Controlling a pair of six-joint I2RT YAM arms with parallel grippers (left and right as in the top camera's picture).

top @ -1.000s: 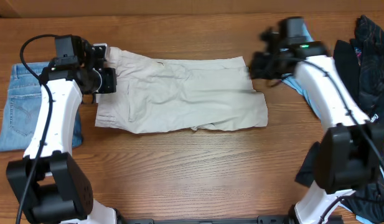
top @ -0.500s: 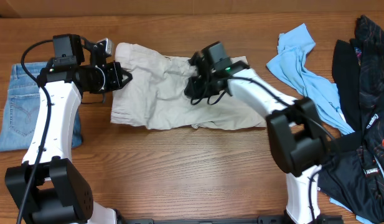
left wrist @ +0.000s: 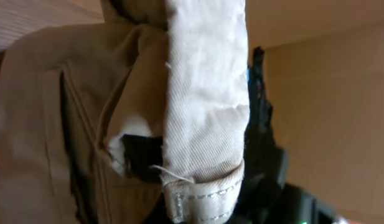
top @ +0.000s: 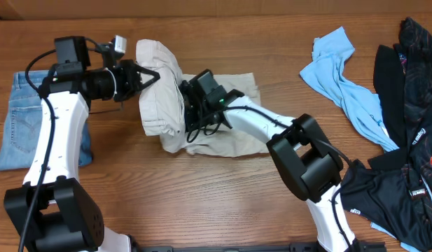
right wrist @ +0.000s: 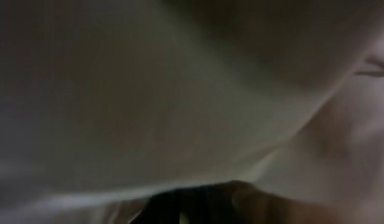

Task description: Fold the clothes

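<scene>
The beige shorts (top: pixel 226 140) lie mid-table, bunched and folded over at their left end (top: pixel 163 87). My left gripper (top: pixel 151 75) is shut on the raised waistband. In the left wrist view the waistband (left wrist: pixel 204 93) hangs across the frame, with a stitched belt loop (left wrist: pixel 201 199) at the jaws. My right gripper (top: pixel 190 119) has reached across to the fold and is buried in cloth, slightly open. The right wrist view is blurred; pale cloth (right wrist: pixel 179 93) fills it above a dark finger (right wrist: pixel 192 202).
Folded blue jeans (top: pixel 23 119) lie at the left edge under the left arm. A light-blue shirt (top: pixel 342 77) is spread at the back right. Black garments (top: pixel 412 84) (top: pixel 391 203) are heaped along the right edge and at the right arm's base.
My right gripper swept left across the table, reaching into the fold at the shorts' left end. My left gripper lifted the waistband and shifted right.
</scene>
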